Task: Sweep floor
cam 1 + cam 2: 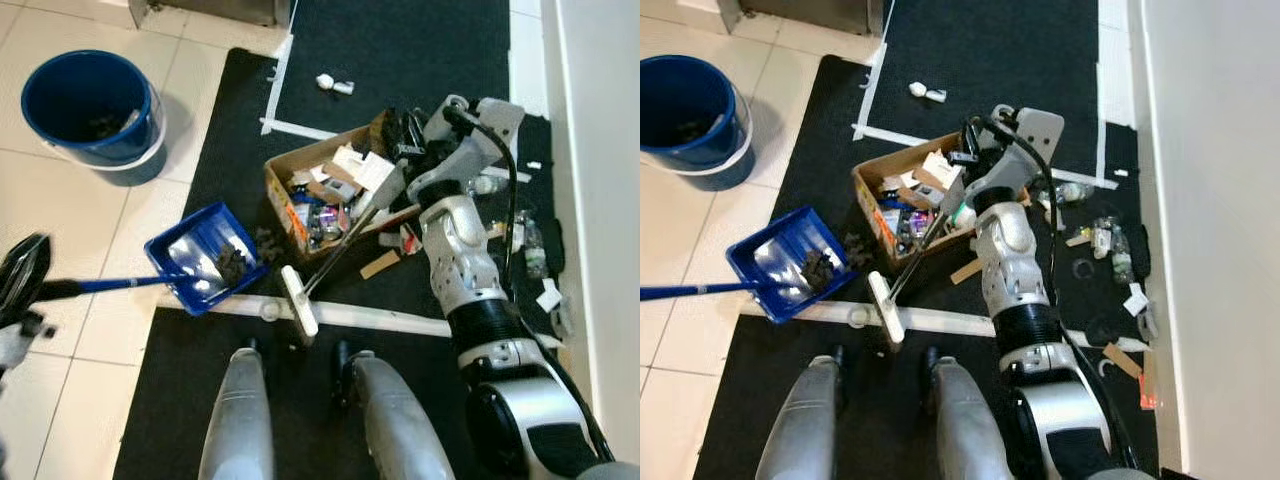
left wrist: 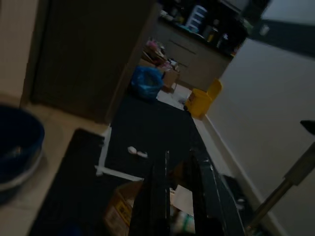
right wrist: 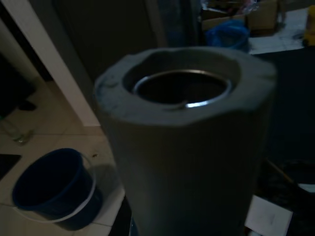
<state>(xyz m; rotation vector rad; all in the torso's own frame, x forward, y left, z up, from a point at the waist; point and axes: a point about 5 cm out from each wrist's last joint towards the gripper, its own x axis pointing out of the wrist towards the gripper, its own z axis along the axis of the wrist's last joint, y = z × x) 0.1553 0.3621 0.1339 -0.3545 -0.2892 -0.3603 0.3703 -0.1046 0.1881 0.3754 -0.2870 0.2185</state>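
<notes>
Left eye view, we log: blue plastic dustpan (image 1: 203,257) holding dark debris, at the black mat's (image 1: 400,50) left edge; right gripper (image 1: 408,135) grasping the white-headed broom (image 1: 300,304) there, likely to feed it; left gripper's (image 1: 22,268) grip: the dustpan's handle

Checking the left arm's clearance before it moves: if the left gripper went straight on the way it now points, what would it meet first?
Probably the cardboard box of clutter, which lies just past the left gripper in the left wrist view. Beyond it is black mat with a small white item. Depth is unclear in this dark view.
</notes>
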